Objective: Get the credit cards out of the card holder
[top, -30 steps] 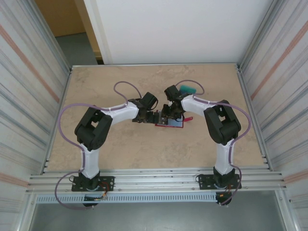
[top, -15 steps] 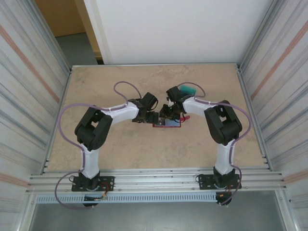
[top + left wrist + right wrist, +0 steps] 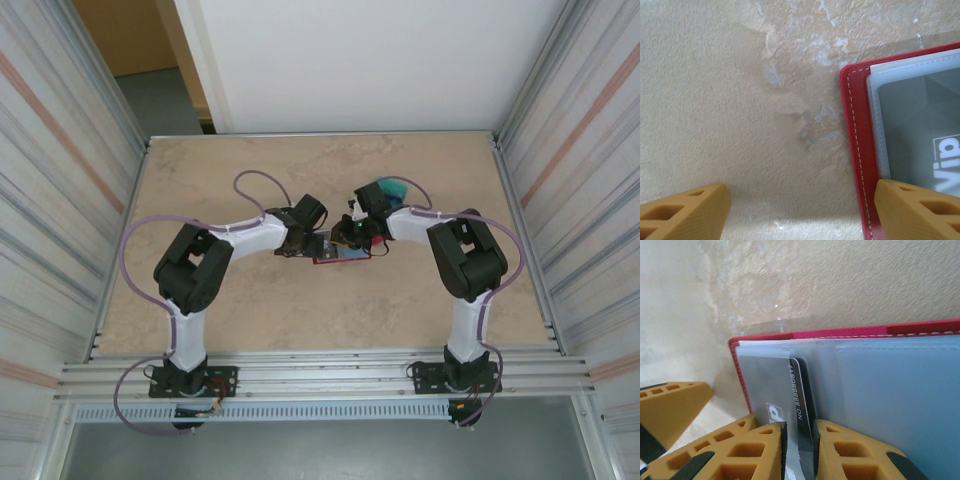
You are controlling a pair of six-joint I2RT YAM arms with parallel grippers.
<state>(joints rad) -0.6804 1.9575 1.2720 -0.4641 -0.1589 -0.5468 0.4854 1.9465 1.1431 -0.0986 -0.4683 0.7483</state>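
From above, the card holder (image 3: pixel 345 257) lies open on the worktop (image 3: pixel 250 320). In the left wrist view, my left hand (image 3: pixel 800 205) is wide open and empty, one finger (image 3: pixel 915 210) on the holder's red border. In the right wrist view, my right hand (image 3: pixel 799 429) is still slightly open over a dark credit card (image 3: pixel 802 385) at the holder's near edge. I think a thin grip could slip, or the holder could follow.

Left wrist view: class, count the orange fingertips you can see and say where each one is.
2. One fingertip is lower left, over bare table; the other fingertip is lower right, over the red edge of the card holder. None seems hidden.
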